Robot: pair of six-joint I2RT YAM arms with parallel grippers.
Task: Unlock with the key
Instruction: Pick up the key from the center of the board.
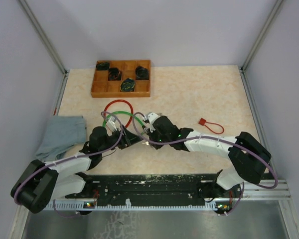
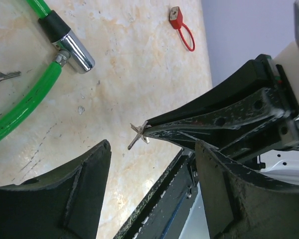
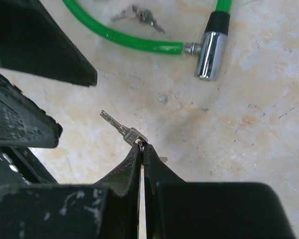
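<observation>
My right gripper [image 3: 142, 144] is shut on the head of a small silver key [image 3: 120, 128] and holds it just above the table, blade pointing away. The green cable lock [image 3: 139, 44] lies beyond it, its chrome cylinder [image 3: 209, 50] on the table; the cable also shows in the top view [image 1: 120, 114]. My left gripper [image 2: 151, 145] is open and empty, its jaws wide on either side of the key [image 2: 138, 135] held by the right gripper [image 1: 146, 141]. The cylinder [image 2: 74, 47] lies ahead of the left gripper [image 1: 131, 138].
A spare bunch of keys [image 3: 137, 15] lies by the green cable. A red cable loop [image 1: 118, 106] lies behind it. A small red lock [image 1: 209, 124] sits at the right, a grey cloth [image 1: 62, 134] at the left, a wooden tray [image 1: 95, 90] at the back.
</observation>
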